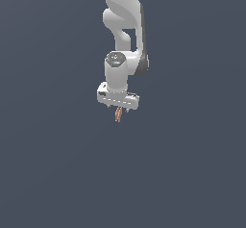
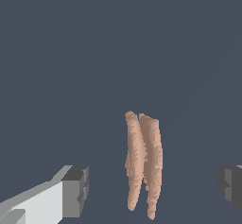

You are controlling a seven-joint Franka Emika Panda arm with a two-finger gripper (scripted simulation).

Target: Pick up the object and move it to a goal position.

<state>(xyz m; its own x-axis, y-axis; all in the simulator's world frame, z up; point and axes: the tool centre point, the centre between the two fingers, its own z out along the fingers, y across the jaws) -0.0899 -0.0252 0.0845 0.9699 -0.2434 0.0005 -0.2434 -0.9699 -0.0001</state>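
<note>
The object is a thin, reddish-brown, stick-like piece made of two long lobes side by side. In the wrist view it lies between my two fingers, with a clear gap to each dark pad. My gripper is open around it and does not touch it. In the exterior view the object shows as a small orange sliver just under the white hand, and my gripper points straight down over it. The short fingers are barely visible there.
The white arm rises from the hand toward the top of the exterior view. Everything around is a plain dark grey-blue surface with no other objects or edges in sight.
</note>
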